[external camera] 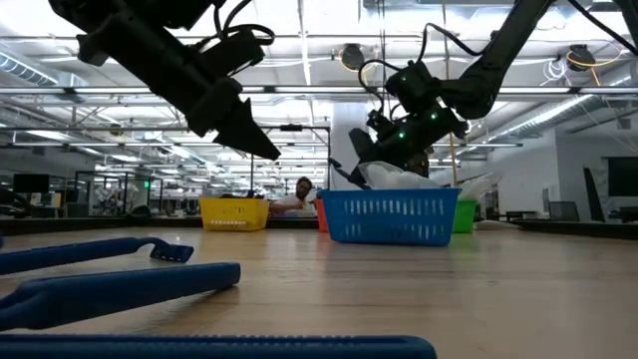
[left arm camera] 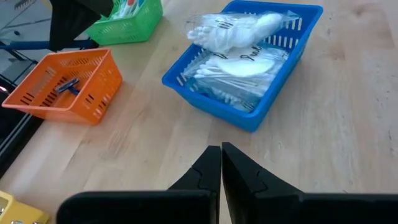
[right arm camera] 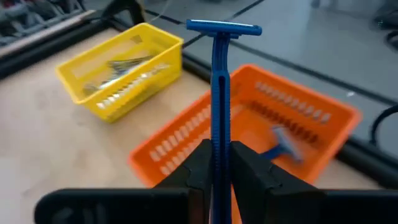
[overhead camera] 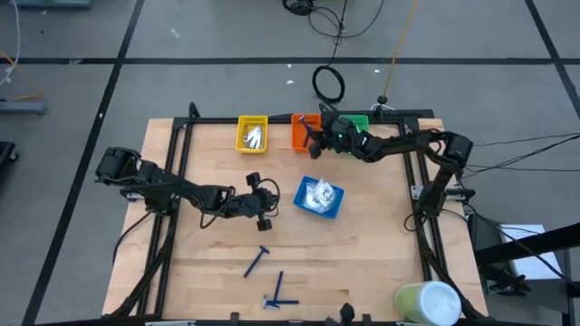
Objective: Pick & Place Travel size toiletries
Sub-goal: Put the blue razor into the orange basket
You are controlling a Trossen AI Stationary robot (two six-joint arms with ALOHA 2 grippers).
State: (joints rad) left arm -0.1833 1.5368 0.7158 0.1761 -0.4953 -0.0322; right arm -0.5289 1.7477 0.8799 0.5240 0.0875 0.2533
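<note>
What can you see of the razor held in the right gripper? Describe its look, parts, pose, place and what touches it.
The razor is dark blue and looks like plastic: a slim straight handle topped by a flat crosswise head. The right gripper pinches the lower handle between its two dark fingers, so the head points away from the wrist. It hangs above the orange tray, where another blue razor already lies. Nothing else touches it.

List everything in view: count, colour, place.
Yellow tray: 1, back row, silvery packets inside.
Orange tray: 1, beside the yellow one, one blue razor inside.
Green tray: 1, beside the orange one, slim sticks inside.
Blue tray: 1, mid-table, white sachets inside.
Loose razors: 3, dark blue, front of table.
Cylinder: 1, pale green and white, front right corner.
Left gripper: shut, empty, near the blue tray.
Right gripper: holds a blue razor over the orange tray.
</note>
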